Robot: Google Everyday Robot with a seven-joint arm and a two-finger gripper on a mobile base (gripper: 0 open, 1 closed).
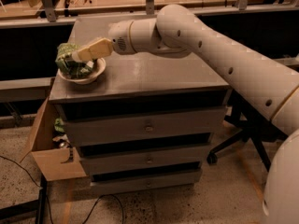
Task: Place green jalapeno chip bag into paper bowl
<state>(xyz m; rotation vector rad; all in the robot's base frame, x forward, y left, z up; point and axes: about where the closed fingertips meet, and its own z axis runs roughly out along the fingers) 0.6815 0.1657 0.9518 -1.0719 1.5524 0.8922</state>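
Green jalapeno chip bag (68, 67), 1, in 1 paper bowl (96, 73), tool (76, 56) touching, grip unclear

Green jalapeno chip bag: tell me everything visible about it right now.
The green jalapeno chip bag is crumpled and glossy, green with pale patches. It sits in the paper bowl, bulging above the rim, near the cabinet top's front edge. The gripper lies against the bag's upper side, reaching in from the right.

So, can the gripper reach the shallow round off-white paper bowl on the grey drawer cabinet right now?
Probably yes. The gripper hangs right over the paper bowl near a corner of the cabinet top, against the glossy green chip bag lying in the bowl. Nothing else stands between them.
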